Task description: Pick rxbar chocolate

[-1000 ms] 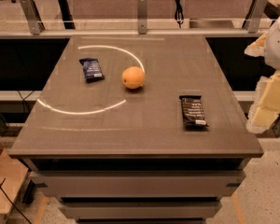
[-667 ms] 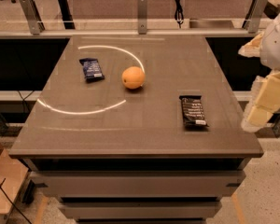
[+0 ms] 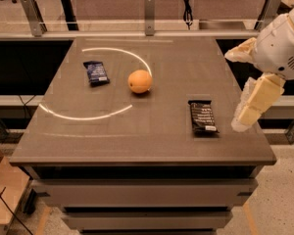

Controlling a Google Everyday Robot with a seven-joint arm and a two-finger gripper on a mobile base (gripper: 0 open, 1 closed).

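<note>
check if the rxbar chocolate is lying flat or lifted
Lying flat: the rxbar chocolate rests on the table, white text up. The gripper hangs beside it, apart.

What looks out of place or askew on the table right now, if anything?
Nothing stands out. The rxbar chocolate lies flat near the right front edge of the table, the orange sits mid-table, and the dark blue packet lies at back left, all apart. The hand hangs at the right side beside the bar, not touching it.

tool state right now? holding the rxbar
Tool: open; it hangs beside the right edge of the table, with the rxbar lying there ungrasped.
</note>
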